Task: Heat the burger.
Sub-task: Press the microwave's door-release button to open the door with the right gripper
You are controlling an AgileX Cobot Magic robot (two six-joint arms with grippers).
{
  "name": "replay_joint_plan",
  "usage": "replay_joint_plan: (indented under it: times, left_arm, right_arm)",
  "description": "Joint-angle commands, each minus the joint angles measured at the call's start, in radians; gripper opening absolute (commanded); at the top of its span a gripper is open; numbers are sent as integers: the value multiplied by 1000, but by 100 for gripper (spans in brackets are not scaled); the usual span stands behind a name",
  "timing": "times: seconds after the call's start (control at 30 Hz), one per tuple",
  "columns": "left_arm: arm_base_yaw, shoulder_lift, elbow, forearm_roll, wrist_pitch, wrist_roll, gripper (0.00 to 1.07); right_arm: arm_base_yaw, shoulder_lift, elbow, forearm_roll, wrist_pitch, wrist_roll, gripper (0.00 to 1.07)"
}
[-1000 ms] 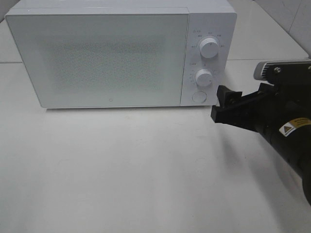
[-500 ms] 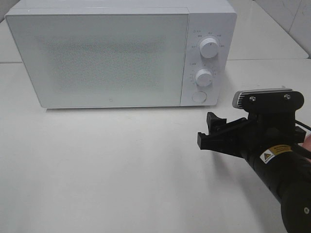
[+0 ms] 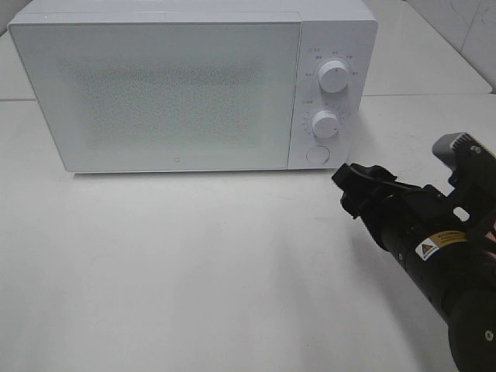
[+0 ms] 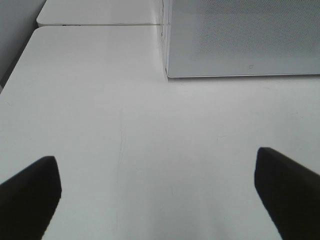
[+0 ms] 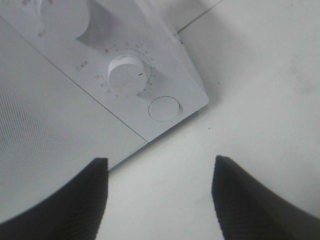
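Observation:
The burger is out of view in every frame. A white microwave stands at the back of the table with its door shut. My right gripper hovers just in front of the microwave's lower right corner, rolled onto its side. In the right wrist view the right gripper has its fingers apart with nothing between them, facing the lower knob and the round button. My left gripper is open and empty over bare table near the microwave's left front corner.
The microwave's control panel carries an upper knob, a lower knob and a round button. The white table stretches in front. A seam between table tops runs behind on the right.
My right gripper dipped toward the table's front, then came back up toward the microwave's lower right corner, rolled over, its jaws somewhat narrower. The left gripper has not moved.

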Motion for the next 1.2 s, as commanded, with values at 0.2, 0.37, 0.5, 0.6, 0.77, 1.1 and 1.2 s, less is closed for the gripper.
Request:
replay_joint_plan:
  times: [0.2, 0.37, 0.5, 0.6, 0.77, 1.1, 1.2]
  left_arm:
    - [4, -21, 2, -3, -6, -5, 103]
    - [4, -21, 2, -3, -6, -5, 103]
    - [4, -21, 2, -3, -6, -5, 103]
    - [4, -21, 2, -3, -6, -5, 103]
    - [4, -21, 2, -3, -6, -5, 103]
    - [4, -21, 2, -3, -6, -5, 103]
    - [4, -21, 2, -3, -6, -5, 103]
  right_arm:
    - [5, -2, 1, -1, -31, 561, 40]
    - [5, -2, 1, -1, -13, 665, 30]
    - [5, -2, 1, 0, 24, 747, 17]
    - [4, -2, 1, 6, 50, 795, 2]
    - [2, -2, 1, 10, 65, 854, 0]
    - [-68, 64, -43, -67, 67, 890, 2]
    - [-118, 90, -84, -138, 79, 894, 2]
